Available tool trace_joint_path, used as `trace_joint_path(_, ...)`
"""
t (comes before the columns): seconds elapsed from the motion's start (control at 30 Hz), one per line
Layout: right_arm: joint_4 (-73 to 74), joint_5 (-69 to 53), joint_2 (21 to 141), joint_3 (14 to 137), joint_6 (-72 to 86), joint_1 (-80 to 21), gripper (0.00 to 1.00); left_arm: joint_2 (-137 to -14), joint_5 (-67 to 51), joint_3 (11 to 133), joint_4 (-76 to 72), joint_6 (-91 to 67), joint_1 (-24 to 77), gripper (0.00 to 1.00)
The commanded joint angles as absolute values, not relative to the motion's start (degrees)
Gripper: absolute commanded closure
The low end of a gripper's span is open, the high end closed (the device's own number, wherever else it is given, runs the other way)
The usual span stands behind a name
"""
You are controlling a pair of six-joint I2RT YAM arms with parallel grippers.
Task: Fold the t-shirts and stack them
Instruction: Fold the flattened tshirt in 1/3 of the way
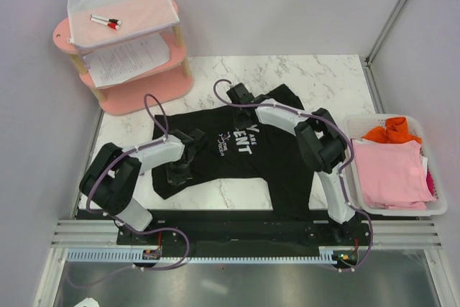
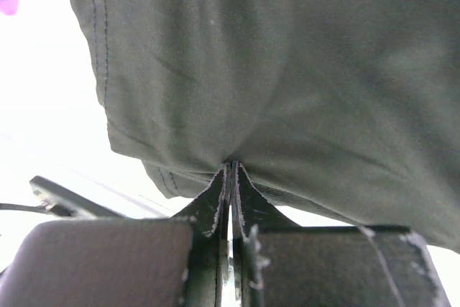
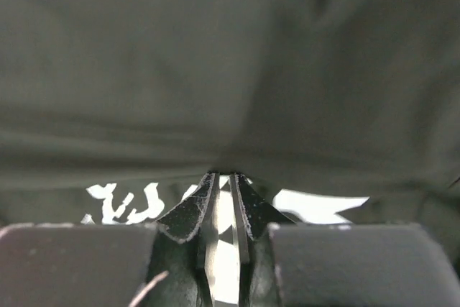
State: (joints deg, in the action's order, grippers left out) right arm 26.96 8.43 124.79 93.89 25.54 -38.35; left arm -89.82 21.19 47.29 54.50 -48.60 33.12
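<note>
Spread rumpled over the middle of the marble table (image 1: 323, 77): a black t-shirt (image 1: 248, 170), white chest lettering face up. At the shirt's 9 o'clock edge, the left gripper (image 1: 188, 154), closed tight on the cloth. In the left wrist view, fingertips (image 2: 212, 206) pressed together, with a stitched hem bunched right at their tips. At the shirt's 12 o'clock edge, the right gripper (image 1: 239, 95), likewise clamped on the black cloth. In the right wrist view, a fold drawn into the nearly touching tips, white lettering just beneath. At 3 o'clock on the table, a white basket (image 1: 431, 210) with a folded pink t-shirt (image 1: 388, 174) on top and an orange t-shirt (image 1: 392, 131) crumpled at its 12 o'clock end, touching the pink one. At 10 o'clock, a pink tiered shelf (image 1: 136, 98) holding printed paper sheets (image 1: 129, 59), with two markers (image 1: 106, 22) on the top tier.
</note>
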Motion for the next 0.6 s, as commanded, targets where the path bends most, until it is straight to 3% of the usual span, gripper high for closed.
trace_joint_path(0.0,27.69,8.61,128.84,96.24,24.61,-35.07,0.82,-90.19,24.96,46.67,58.1,-53.0,33.57,0.98)
trace_joint_path(0.13,27.86,7.12,131.91,98.43,24.26,-33.66,0.82,-84.49,26.36,48.42,57.05,-51.68,33.75,0.97)
trace_joint_path(0.27,29.35,6.68,135.17,103.0,23.38,-32.52,0.82,-78.58,27.07,50.62,53.19,-48.7,34.19,0.85)
trace_joint_path(0.37,30.23,7.2,137.11,106.43,22.77,-31.82,0.82,-75.16,27.77,51.33,51.51,-47.03,34.19,0.82)
trace_joint_path(0.57,29.79,2.99,134.57,105.65,20.92,-30.41,0.81,-73.21,27.16,52.29,48.16,-44.04,34.1,0.8)
